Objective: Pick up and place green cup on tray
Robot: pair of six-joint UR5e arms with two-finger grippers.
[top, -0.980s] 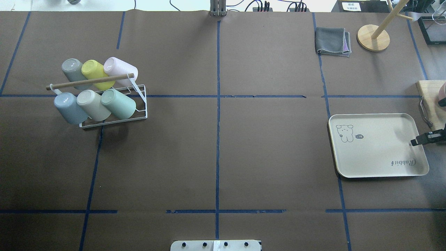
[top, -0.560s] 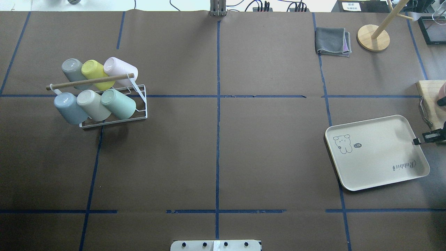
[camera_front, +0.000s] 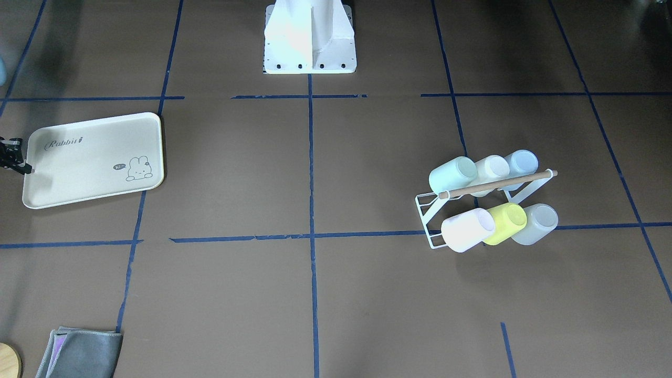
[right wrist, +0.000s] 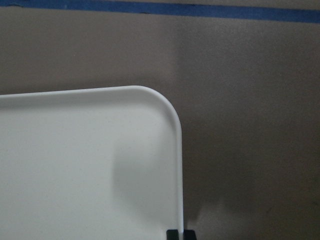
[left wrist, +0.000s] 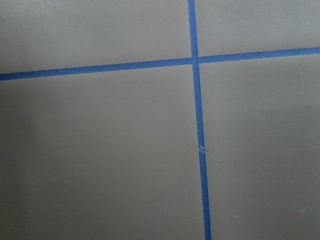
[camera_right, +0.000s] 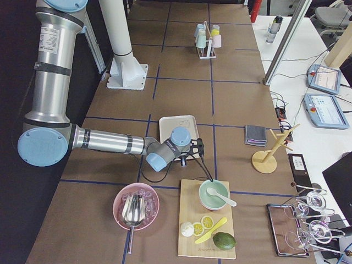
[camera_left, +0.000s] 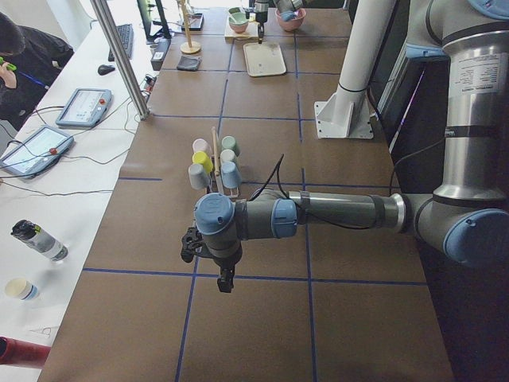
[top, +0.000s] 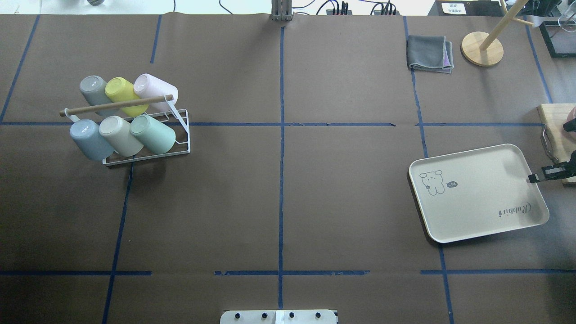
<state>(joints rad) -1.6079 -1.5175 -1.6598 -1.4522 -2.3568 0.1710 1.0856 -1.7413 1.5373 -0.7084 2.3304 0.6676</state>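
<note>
The green cup (top: 153,133) lies tilted on the lower row of a white wire rack (top: 182,141) at the table's left; it also shows in the front view (camera_front: 451,175). The cream tray (top: 477,193) lies skewed at the right. My right gripper (top: 533,179) is at the tray's right rim, and in the right wrist view (right wrist: 181,234) its two fingertips sit close together on either side of the rim (right wrist: 177,150). My left gripper (camera_left: 225,282) shows only in the left side view, above bare table and well away from the rack; I cannot tell whether it is open.
The rack also holds blue, cream, grey, yellow-green and pink cups. A folded grey cloth (top: 429,53) and a wooden stand (top: 482,48) are at the far right. A cutting board (top: 555,121) lies beside the tray. The robot base (camera_front: 310,39) stands at the middle of one table edge.
The tray has turned and slid to the left on the table, with my right gripper staying at its right rim. The rack and cups have not moved.
</note>
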